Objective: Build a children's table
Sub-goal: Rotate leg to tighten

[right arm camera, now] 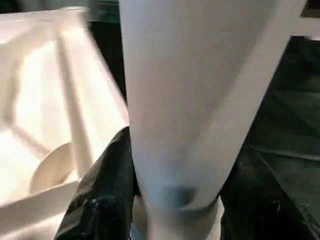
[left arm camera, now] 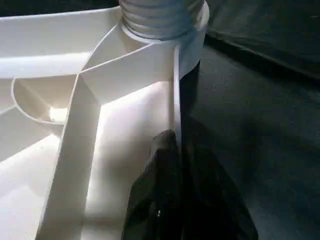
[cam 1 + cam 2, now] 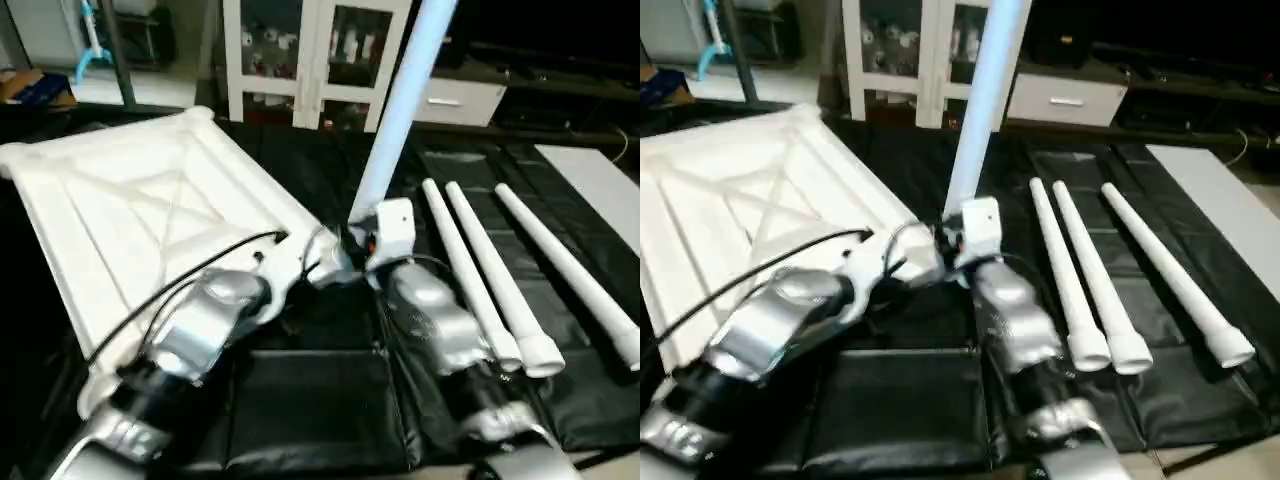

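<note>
One leg (image 3: 400,110) upright in corner socket, right gripper (image 1: 175,200) clamped round it; left gripper (image 2: 180,165) pinching top (image 3: 130,210) rim.

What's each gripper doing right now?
Left gripper: shut on the tabletop rim.
Right gripper: closed around the standing leg.

Work surface: black padded mat (image 3: 300,400), seamed in panels. Behind it — a white cabinet (image 3: 310,60) with glass doors, beside a low white drawer unit (image 3: 460,100). Far right background dark.
</note>
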Robot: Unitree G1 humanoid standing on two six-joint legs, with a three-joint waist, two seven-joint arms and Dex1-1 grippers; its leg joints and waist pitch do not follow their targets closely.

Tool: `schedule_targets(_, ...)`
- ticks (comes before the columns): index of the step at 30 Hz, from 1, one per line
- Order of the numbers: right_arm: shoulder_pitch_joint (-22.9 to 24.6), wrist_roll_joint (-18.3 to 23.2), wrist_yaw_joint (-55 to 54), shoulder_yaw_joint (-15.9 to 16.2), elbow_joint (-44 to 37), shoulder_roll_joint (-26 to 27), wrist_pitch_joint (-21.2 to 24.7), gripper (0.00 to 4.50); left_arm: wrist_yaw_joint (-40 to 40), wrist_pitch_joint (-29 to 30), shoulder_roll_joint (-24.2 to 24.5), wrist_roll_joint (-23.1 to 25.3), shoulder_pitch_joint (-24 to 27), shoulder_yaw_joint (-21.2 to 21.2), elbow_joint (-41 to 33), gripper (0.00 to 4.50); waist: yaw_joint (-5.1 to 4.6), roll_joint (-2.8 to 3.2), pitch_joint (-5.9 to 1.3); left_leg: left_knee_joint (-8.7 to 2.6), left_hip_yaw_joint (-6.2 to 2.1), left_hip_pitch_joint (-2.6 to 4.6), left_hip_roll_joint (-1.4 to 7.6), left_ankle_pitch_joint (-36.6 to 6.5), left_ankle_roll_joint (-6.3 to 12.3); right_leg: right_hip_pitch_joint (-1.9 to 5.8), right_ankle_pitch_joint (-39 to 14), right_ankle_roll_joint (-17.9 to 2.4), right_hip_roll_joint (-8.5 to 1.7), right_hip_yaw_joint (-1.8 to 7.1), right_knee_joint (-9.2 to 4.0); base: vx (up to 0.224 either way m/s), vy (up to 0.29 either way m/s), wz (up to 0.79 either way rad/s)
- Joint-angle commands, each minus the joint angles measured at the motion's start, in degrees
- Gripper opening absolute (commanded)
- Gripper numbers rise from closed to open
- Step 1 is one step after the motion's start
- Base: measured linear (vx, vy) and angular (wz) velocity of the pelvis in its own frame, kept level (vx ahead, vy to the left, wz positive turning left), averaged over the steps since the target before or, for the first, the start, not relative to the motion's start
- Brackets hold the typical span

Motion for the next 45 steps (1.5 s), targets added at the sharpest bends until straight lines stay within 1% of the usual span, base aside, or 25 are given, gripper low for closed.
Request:
schedule_targets(1,1.8,-3.4,-4.7,-2.5,8.1,-1.4,0.1,1.89,0.6,0.8,0.1,1.4,-1.9,0.0,-0.9,0.00,0.00,1.32,-3.21,-5.29,-1.36,0.44,2.28,-19.3,-4.45,1.23,-17.9,-7.3,-3.70,2.03,-5.08,0.000,0.000,0.00)
schedule_targets(2,1.6,-2.6,-3.8,-3.0,8.0,-1.1,-1.0,1.89,0.5,0.9,0.2,1.4,-1.9,0.1,-1.1,0.00,0.21,1.70,-3.30,-5.20,-1.30,0.62,2.39,-18.4,-4.17,1.19,-15.9,-7.7,-3.72,2.09,-4.87,0.000,0.000,0.00)
schedule_targets(4,1.4,-0.8,-1.4,-4.0,7.6,-0.7,-1.8,1.89,0.4,1.0,0.8,1.3,-1.6,0.2,-1.4,0.00,0.23,1.75,-3.25,-5.29,-1.18,0.37,2.46,-16.7,-3.66,1.49,-12.4,-8.2,-3.55,2.10,-4.54,0.000,0.000,0.00)
schedule_targets(6,2.4,1.5,6.3,-3.3,4.7,-1.0,-3.5,1.89,-0.3,0.4,1.8,1.1,-0.9,0.1,-1.8,0.00,0.37,1.76,-3.35,-5.23,-1.12,0.26,2.51,-15.4,-2.74,1.97,-9.3,-8.9,-3.60,2.05,-4.26,0.000,0.000,0.00)
schedule_targets(7,2.8,2.4,8.9,-2.8,3.5,-1.2,-3.9,2.24,-0.5,0.2,2.1,1.1,-0.7,0.0,-1.9,0.00,0.35,1.72,-3.36,-5.22,-1.14,0.19,2.60,-14.6,-2.56,2.06,-8.5,-9.0,-3.68,2.08,-4.16,0.000,0.000,0.00)
schedule_targets(8,4.0,2.9,10.3,-2.3,0.3,-2.6,-4.4,2.45,-2.5,-1.3,3.6,0.6,0.3,-0.6,-2.9,0.00,0.35,1.27,-3.42,-5.15,-1.00,0.12,2.63,-13.2,-1.87,2.23,-6.6,-9.5,-3.61,2.04,-4.07,0.000,0.000,0.00)
schedule_targets(9,4.2,2.9,10.4,-2.2,-0.1,-2.9,-4.4,2.59,-2.9,-1.6,3.8,0.5,0.5,-0.7,-3.1,0.00,0.58,1.68,-3.42,-5.08,-1.03,0.13,2.59,-12.2,-1.66,2.35,-5.5,-9.9,-3.69,2.05,-3.91,0.000,0.000,0.00)
schedule_targets(10,5.2,2.6,11.6,-1.7,-3.1,-4.9,-4.1,2.59,-5.2,-2.7,5.6,-0.2,1.8,-1.3,-4.0,0.00,0.72,1.63,-3.59,-4.90,-0.83,0.22,2.56,-8.8,-0.85,2.52,-1.5,-10.9,-3.60,2.04,-3.57,0.000,0.000,0.00)
schedule_targets(11,5.4,2.5,12.8,-1.6,-3.8,-5.8,-4.0,2.66,-6.4,-3.7,6.5,-0.4,2.3,-1.7,-4.3,0.00,0.80,1.80,-3.60,-4.85,-0.76,0.27,2.52,-7.9,-0.49,2.56,-0.3,-11.2,-3.53,2.04,-3.52,0.000,0.000,0.00)
schedule_targets(12,5.4,2.5,13.3,-1.6,-3.8,-5.9,-4.1,2.76,-6.7,-4.2,6.8,-0.4,2.5,-1.9,-4.3,0.00,0.79,1.64,-3.61,-4.83,-0.66,0.13,2.49,-7.2,0.11,2.69,0.8,-11.8,-3.51,2.06,-3.38,0.000,0.000,0.00)
schedule_targets(13,5.7,5.0,18.0,-2.0,-5.5,-7.0,-2.4,2.94,-8.5,-4.0,8.1,-1.2,3.4,-2.0,-5.2,0.00,0.80,1.66,-3.53,-4.90,-0.64,0.23,2.48,-7.4,0.19,2.60,0.2,-12.0,-3.49,2.05,-3.48,0.000,0.000,0.00)
schedule_targets(16,6.3,3.1,26.7,1.6,-7.5,-13.1,-2.4,3.08,-16.6,-8.6,13.4,-2.9,5.9,-4.4,-8.4,0.00,1.14,1.93,-3.18,-5.08,-0.66,0.40,2.76,-10.2,0.17,2.49,-4.2,-12.3,-3.57,2.06,-3.93,0.000,0.000,0.00)
schedule_targets(18,7.4,5.8,36.8,2.5,-9.9,-17.3,0.2,3.08,-21.7,-10.5,16.5,-5.3,7.9,-4.6,-11.1,0.00,1.38,2.06,-3.00,-5.33,-0.80,0.52,2.99,-12.3,-0.25,2.45,-6.9,-12.3,-3.64,2.05,-4.01,0.000,0.000,0.00)
schedule_targets(19,8.2,6.9,41.8,2.9,-11.1,-19.3,0.1,3.08,-22.7,-10.1,17.2,-6.0,8.3,-4.5,-12.1,0.00,1.36,1.97,-3.08,-5.23,-0.74,0.59,2.99,-12.2,-0.08,2.48,-6.8,-12.4,-3.62,2.10,-4.01,0.000,0.000,0.00)
schedule_targets(20,8.5,7.0,43.4,3.1,-11.4,-20.2,-0.1,3.08,-22.8,-10.2,17.4,-5.9,8.4,-4.5,-12.2,0.00,1.70,2.14,-3.10,-5.17,-0.64,0.80,3.19,-11.6,0.20,2.32,-5.3,-12.8,-3.66,2.11,-3.90,0.000,0.000,0.00)
schedule_targets(21,8.5,7.0,43.6,3.1,-11.4,-20.3,-0.2,3.08,-22.8,-10.2,17.5,-5.9,8.4,-4.5,-12.2,0.00,1.76,2.01,-2.98,-5.17,-0.45,0.89,3.06,-11.0,0.45,2.12,-4.9,-13.3,-3.53,2.10,-3.94,0.000,0.000,0.00)
schedule_targets(23,9.3,6.7,48.2,3.8,-11.6,-23.3,-1.5,3.08,-23.4,-10.3,17.8,-6.6,8.6,-3.9,-12.9,0.00,1.98,1.98,-2.98,-5.25,-0.52,0.76,2.98,-11.0,-0.05,2.34,-6.3,-13.5,-3.63,2.07,-4.01,0.000,0.000,0.00)
schedule_targets(24,9.5,6.3,49.3,4.1,-11.4,-24.3,-2.0,3.08,-23.8,-10.6,17.9,-6.9,8.7,-3.7,-13.1,0.00,2.21,2.00,-2.92,-5.24,-0.47,1.05,3.11,-12.0,-0.30,2.14,-7.5,-13.5,-3.68,2.06,-4.18,0.000,0.000,0.00)
schedule_targets(25,9.8,5.5,50.4,4.6,-11.1,-25.4,-3.2,3.08,-24.0,-10.6,17.9,-7.3,8.8,-3.6,-13.3,0.00,2.16,1.46,-2.88,-5.23,-0.40,0.97,3.10,-12.3,-0.14,2.17,-8.1,-13.4,-3.69,2.06,-4.29,0.000,0.000,0.00)
schedule_targets(26,10.3,5.4,52.1,5.1,-11.0,-26.4,-3.8,3.08,-24.3,-10.8,18.0,-7.6,8.9,-3.5,-13.5,0.00,2.36,1.65,-2.94,-5.20,-0.48,0.79,3.07,-11.7,-0.10,2.35,-8.4,-13.2,-3.86,2.12,-4.20,0.000,0.000,0.00)
schedule_targets(31,11.4,6.8,55.7,5.6,-11.9,-27.6,-3.9,3.08,-25.0,-11.5,18.6,-8.4,9.1,-3.4,-14.0,0.00,2.81,1.37,-3.05,-5.11,-0.51,0.69,2.99,-10.2,0.47,2.45,-8.2,-12.8,-3.81,2.14,-4.20,0.000,0.000,0.00)
schedule_targets(33,11.5,7.4,56.6,5.3,-11.8,-27.4,-3.6,3.08,-25.2,-11.5,18.7,-8.5,9.2,-3.3,-14.3,0.00,2.83,1.47,-3.11,-5.12,-0.54,0.75,3.04,-9.7,0.49,2.39,-7.5,-13.1,-3.77,2.05,-4.07,0.000,0.000,0.00)
schedule_targets(35,11.2,7.7,56.9,4.9,-11.3,-27.2,-3.5,2.81,-25.4,-11.5,18.8,-8.5,9.2,-3.3,-14.4,0.00,2.85,1.72,-3.14,-5.07,-0.52,0.82,3.00,-9.6,0.46,2.36,-7.1,-13.3,-3.73,2.04,-4.01,0.000,0.000,0.00)
schedule_targets(37,10.7,8.0,57.2,4.6,-10.5,-27.0,-3.6,2.69,-25.5,-11.5,18.9,-8.6,9.2,-3.4,-14.5,0.00,2.84,1.52,-3.16,-5.07,-0.50,0.75,2.98,-9.7,0.46,2.45,-7.1,-13.3,-3.75,2.04,-4.03,0.000,0.000,0.00)
schedule_targets(45,11.0,9.2,56.7,3.4,-10.2,-26.3,-1.6,2.10,-25.8,-11.5,18.8,-8.8,8.9,-3.5,-14.4,0.00,2.90,1.60,-3.24,-4.99,-0.51,0.75,2.96,-8.9,0.56,2.56,-5.9,-13.7,-3.72,1.99,-3.89,0.000,0.000,0.00)
